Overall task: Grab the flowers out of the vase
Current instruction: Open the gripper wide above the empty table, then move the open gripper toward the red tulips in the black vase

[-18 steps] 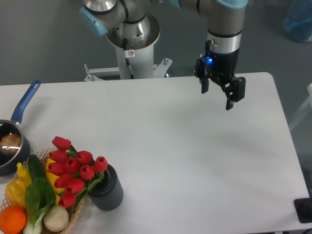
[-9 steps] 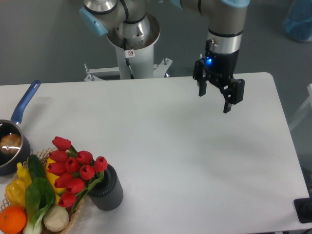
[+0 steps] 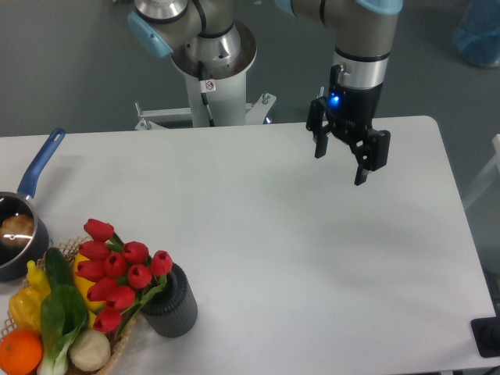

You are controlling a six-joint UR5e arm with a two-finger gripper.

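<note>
The gripper point(image 3: 340, 166) hangs above the far right part of the white table point(image 3: 312, 258), its two dark fingers point(image 3: 362, 168) pointing down and spread well apart with nothing between them; it touches nothing. A small blue light glows on the black wrist body just above the fingers. The arm point(image 3: 361, 39) comes down to it nearly upright from the top edge of the view, a grey cylinder with a pale blue joint cap, and the robot's white pedestal point(image 3: 215, 78) stands behind the table's far edge.

The flowers point(image 3: 117, 273) are well apart from the gripper, at the near left corner of the table. They are a bunch of red tulips with closed, rounded heads, leaning out to the left from the mouth of the vase point(image 3: 170, 303), with green leaves showing among and below the heads. The stems are hidden where they enter the vase. The vase is a short dark grey cylinder with fine vertical ribs, standing upright on the table.

Just left of the vase, touching or nearly touching it, a wicker basket point(image 3: 117, 349) holds vegetables: yellow peppers, a dark green cucumber, a leafy green, a pale round one and an orange fruit. Farther left, at the table's edge, sits a dark saucepan point(image 3: 14, 246) with a blue handle point(image 3: 41, 162) pointing away toward the back.
</note>
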